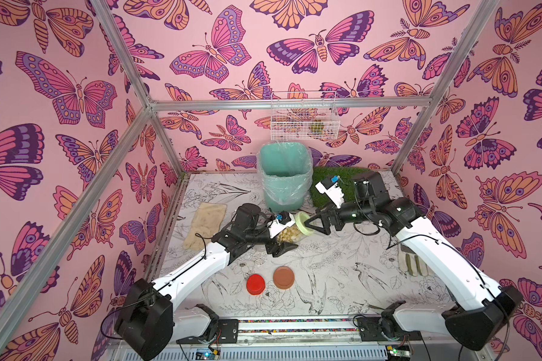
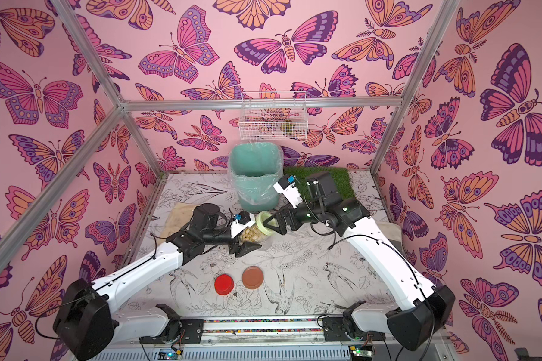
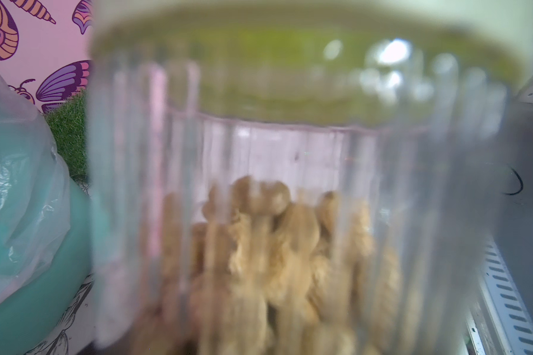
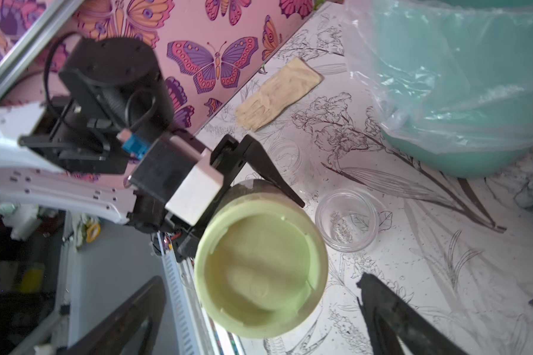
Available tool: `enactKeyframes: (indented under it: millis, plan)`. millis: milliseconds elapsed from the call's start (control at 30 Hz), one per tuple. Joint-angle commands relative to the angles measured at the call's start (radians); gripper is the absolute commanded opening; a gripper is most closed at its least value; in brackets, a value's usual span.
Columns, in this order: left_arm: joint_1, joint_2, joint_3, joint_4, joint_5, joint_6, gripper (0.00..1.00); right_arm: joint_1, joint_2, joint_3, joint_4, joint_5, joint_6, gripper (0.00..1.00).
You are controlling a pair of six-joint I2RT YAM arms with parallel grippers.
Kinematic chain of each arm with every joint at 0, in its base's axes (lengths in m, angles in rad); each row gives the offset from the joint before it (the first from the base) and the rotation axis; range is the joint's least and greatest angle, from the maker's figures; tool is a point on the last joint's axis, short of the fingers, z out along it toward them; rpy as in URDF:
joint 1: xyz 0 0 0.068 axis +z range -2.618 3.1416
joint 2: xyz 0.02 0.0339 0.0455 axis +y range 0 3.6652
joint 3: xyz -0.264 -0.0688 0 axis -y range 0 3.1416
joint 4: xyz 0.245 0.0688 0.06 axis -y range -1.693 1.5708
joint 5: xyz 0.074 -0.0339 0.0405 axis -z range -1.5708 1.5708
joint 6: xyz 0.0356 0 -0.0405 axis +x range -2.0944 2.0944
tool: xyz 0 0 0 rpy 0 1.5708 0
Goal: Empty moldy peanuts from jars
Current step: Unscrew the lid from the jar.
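Nearest us, the red lid (image 1: 255,283) and the brown lid (image 1: 284,277) lie side by side on the table (image 1: 341,275), both off their jars. So we judge two jars are dealt with and the third is in hand. Around these lids the table is open, with room to set down another. Farther in, the left gripper (image 2: 254,233) is clamped on the clear body of the last jar (image 1: 291,233), held above the table and tipped over, its green lid (image 1: 305,223) pointing right. The moldy peanuts (image 3: 268,261) are heaped inside, away from the lid. The right gripper (image 4: 262,276) faces the lid with its jaws spread wide on either side of the rim, touching nothing. We think the next move is for it to close squarely on that rim and twist while the left holds firm. An empty jar (image 4: 346,219) stands on the table just beyond the lid, so a sideways swing has little room. Beyond that stands the teal bin (image 1: 282,193), its loose liner bulging near the jar. The pour will need to clear that rim.
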Motion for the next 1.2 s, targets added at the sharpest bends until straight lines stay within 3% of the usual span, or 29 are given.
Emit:
enactKeyframes:
  millis: [0,100,267,667,800,1000,1167]
  plan:
    - [0.002,-0.014,0.033,0.048,-0.015,0.023,0.00,0.024,0.026,0.025,-0.028,0.093,0.299,0.99]
    - [0.002,-0.020,0.028,0.048,-0.030,0.033,0.00,0.039,0.005,-0.003,0.010,0.138,0.421,0.99]
    - [0.003,-0.023,0.023,0.047,-0.050,0.046,0.00,0.045,0.014,0.007,0.025,0.114,0.492,0.99]
    - [0.003,-0.011,0.024,0.048,-0.064,0.062,0.00,0.080,0.075,0.021,-0.023,0.090,0.502,0.99]
    - [0.003,-0.011,0.021,0.048,-0.071,0.060,0.00,0.080,0.076,0.027,-0.038,0.085,0.477,0.88]
    - [0.007,-0.020,0.017,0.049,-0.059,0.051,0.00,0.075,0.081,0.023,-0.067,0.025,0.316,0.71]
    - [0.019,-0.028,0.017,0.041,-0.002,0.026,0.00,0.046,0.053,-0.002,-0.083,0.020,-0.046,0.58]
